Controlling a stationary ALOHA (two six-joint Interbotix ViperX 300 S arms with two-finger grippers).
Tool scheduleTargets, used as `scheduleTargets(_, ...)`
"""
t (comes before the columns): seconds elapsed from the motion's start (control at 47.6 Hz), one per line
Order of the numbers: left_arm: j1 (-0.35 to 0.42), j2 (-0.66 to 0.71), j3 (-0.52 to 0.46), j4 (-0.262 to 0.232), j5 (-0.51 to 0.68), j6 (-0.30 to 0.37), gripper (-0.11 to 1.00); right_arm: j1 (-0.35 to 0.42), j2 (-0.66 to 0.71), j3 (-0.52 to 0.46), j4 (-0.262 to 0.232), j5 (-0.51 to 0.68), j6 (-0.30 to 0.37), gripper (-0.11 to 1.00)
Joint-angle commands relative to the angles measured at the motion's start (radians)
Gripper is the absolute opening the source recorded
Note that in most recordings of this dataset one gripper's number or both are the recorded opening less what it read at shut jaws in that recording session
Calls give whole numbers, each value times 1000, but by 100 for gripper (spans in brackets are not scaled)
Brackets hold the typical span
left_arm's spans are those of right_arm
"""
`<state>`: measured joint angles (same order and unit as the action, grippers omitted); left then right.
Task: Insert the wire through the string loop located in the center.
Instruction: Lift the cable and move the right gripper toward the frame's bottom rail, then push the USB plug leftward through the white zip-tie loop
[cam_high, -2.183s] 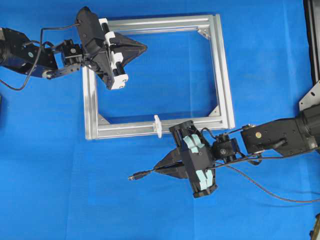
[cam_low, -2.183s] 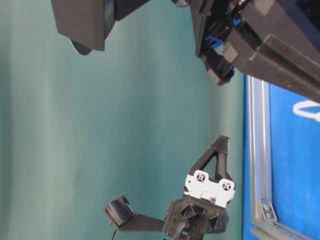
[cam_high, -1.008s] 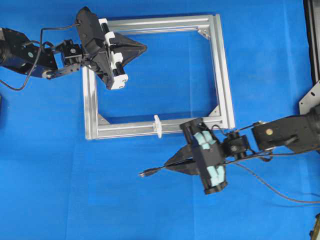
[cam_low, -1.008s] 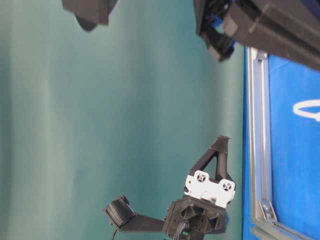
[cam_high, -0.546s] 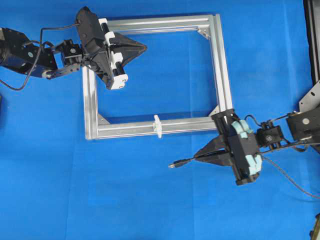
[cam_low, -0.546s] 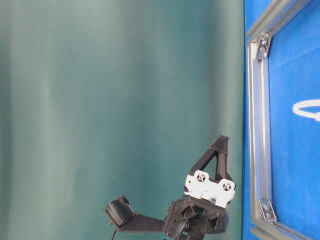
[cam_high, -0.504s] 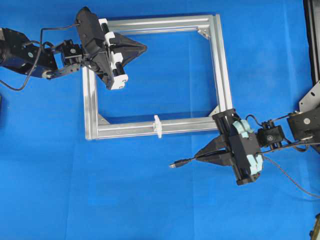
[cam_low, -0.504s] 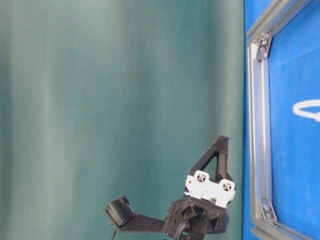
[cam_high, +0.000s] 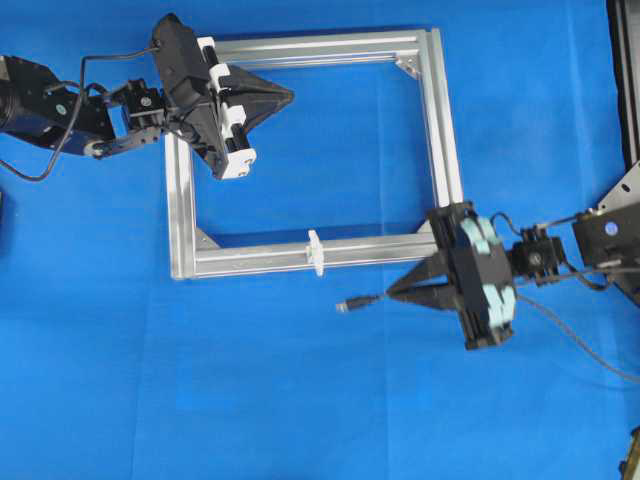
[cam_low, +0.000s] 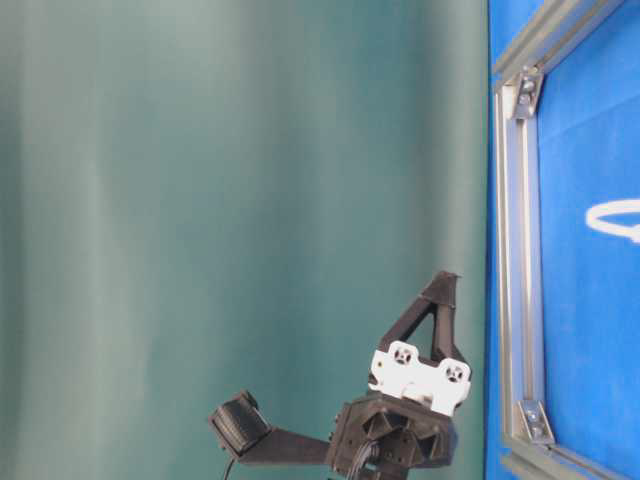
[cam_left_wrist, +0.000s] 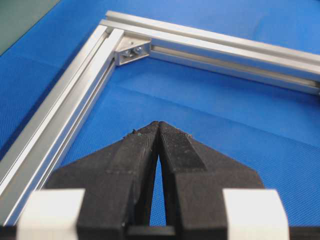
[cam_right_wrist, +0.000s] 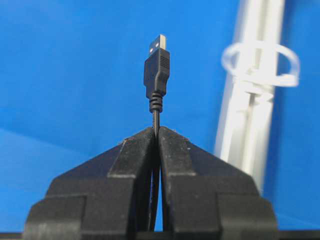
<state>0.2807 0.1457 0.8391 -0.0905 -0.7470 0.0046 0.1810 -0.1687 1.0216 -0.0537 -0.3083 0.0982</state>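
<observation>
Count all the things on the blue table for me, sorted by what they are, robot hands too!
Robot hands: 2, left hand and right hand
USB cable: 1
White loop: 1
Aluminium frame: 1
Total: 5

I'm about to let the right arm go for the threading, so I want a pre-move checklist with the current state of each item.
1. Right gripper shut on the wire: ok, plug sticks out past the tips.
2. Plug lined up with the string loop: not ok, in the right wrist view the loop sits off to the right of the plug.
3. Loop upright on the frame: ok.
4. Plug through the loop: not ok, overhead it is still outside the frame, right of the loop.
5. Left gripper out of the way: ok, shut and empty over the frame's far corner.
6. Trailing wire free of snags: cannot tell.
</observation>
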Motion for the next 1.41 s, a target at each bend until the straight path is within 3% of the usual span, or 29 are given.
scheduleTargets(0.0,-3,-32,-6,2,-5,-2,0,-29,-15,-9,3,-3,2,-2)
scheduleTargets(0.336,-5,-32,-5,3,-5,-2,0,-140,11,-15,6,-3,2,-2)
scheduleTargets(1.385,-5,-32,-5,3,-5,-2,0,-147,35,-20,6,-8,2,-2)
